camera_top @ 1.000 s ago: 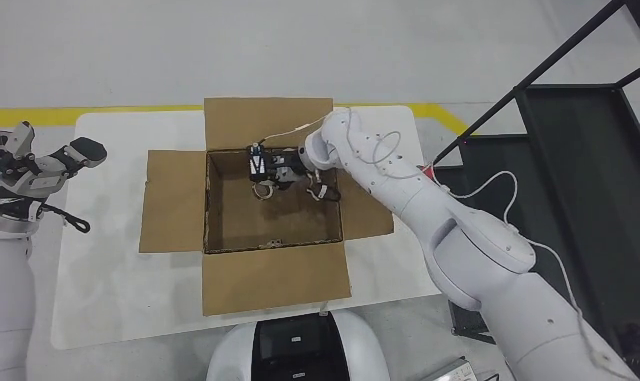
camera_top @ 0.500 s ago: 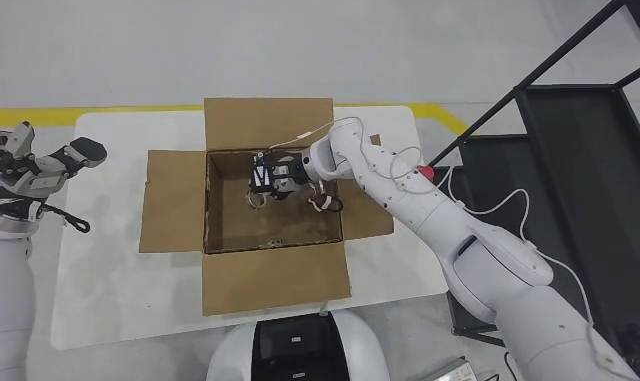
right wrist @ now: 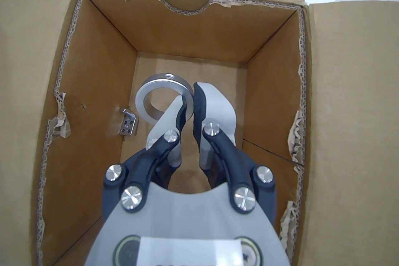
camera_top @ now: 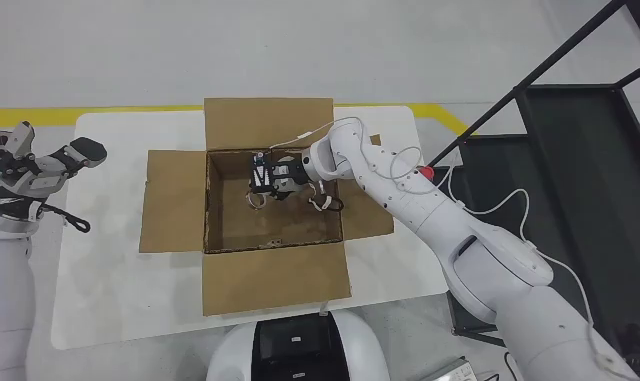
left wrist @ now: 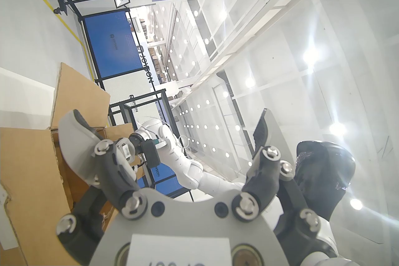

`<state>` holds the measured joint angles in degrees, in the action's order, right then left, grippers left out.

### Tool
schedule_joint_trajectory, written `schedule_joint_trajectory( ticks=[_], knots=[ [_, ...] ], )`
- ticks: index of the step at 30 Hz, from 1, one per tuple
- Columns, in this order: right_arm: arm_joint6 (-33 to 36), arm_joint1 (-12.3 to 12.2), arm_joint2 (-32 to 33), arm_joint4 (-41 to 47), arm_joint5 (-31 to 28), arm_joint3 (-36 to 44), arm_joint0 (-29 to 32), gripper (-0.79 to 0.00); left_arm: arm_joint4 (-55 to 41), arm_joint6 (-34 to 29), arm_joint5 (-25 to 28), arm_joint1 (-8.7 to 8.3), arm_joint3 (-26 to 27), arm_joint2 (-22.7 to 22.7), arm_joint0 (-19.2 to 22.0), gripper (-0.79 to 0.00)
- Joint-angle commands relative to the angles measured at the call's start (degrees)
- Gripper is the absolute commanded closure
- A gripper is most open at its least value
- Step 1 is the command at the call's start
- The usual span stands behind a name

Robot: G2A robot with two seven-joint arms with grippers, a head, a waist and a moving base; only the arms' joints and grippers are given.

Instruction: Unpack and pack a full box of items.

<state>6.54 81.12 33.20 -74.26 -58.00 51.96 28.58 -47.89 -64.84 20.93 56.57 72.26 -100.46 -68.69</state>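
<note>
An open cardboard box (camera_top: 270,121) sits mid-table with all its flaps folded out. My right gripper (camera_top: 262,176) is down inside the box (right wrist: 187,33). There my right gripper (right wrist: 188,94) is shut on the rim of a silver metal ring (right wrist: 146,99), which is tilted above the box floor. A small metal bracket (right wrist: 128,123) lies on the floor beside the ring. My left gripper (camera_top: 88,153) hovers off the table's left edge, away from the box. In its wrist view my left gripper (left wrist: 168,133) is open with nothing in it, pointing up toward the ceiling.
The white table (camera_top: 120,281) has bare room left and in front of the box. A black metal rack (camera_top: 560,151) stands to the right of the table. A box flap (left wrist: 25,161) shows beside the left gripper.
The right arm shifted a little toward the box's near side with the ring about a second ago, then held still. The left arm has not moved.
</note>
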Motion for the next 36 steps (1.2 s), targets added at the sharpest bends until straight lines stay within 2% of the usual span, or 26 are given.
schedule_joint_trajectory(
  ticks=[1,8,12,15,19,26,31,36],
  knots=[
    [0.00,0.00,0.00,0.00,0.00,0.00,0.00,0.000,0.00,0.00,0.00,0.00,0.00,0.00,0.00,-0.785],
    [-1.35,-0.32,1.08,1.61,0.51,1.46,1.37,0.000,0.00,0.00,0.00,0.00,0.00,0.00,0.00,-0.785],
    [-0.68,-2.30,4.97,1.40,1.03,4.76,2.88,0.000,0.00,0.00,0.00,0.00,0.00,0.00,0.00,-0.785],
    [-0.08,-4.65,9.91,1.34,2.24,9.27,6.06,0.000,0.00,0.00,0.00,0.00,0.00,0.00,0.00,-0.785],
    [1.68,-8.60,19.41,0.70,5.18,19.32,14.24,0.000,0.00,0.00,0.00,0.00,0.00,0.00,0.00,-0.785],
    [6.67,-14.25,38.75,2.13,7.59,42.98,34.81,0.000,0.00,0.00,0.00,0.00,0.00,0.00,0.00,-0.785],
    [10.49,-15.96,48.03,3.99,11.00,53.90,46.66,0.000,0.00,0.00,0.00,0.00,0.00,0.00,0.00,-0.785],
    [8.88,-16.52,51.73,6.02,12.22,57.24,52.07,0.000,0.00,0.00,0.00,0.00,0.00,0.00,0.00,-0.785]
  ],
)
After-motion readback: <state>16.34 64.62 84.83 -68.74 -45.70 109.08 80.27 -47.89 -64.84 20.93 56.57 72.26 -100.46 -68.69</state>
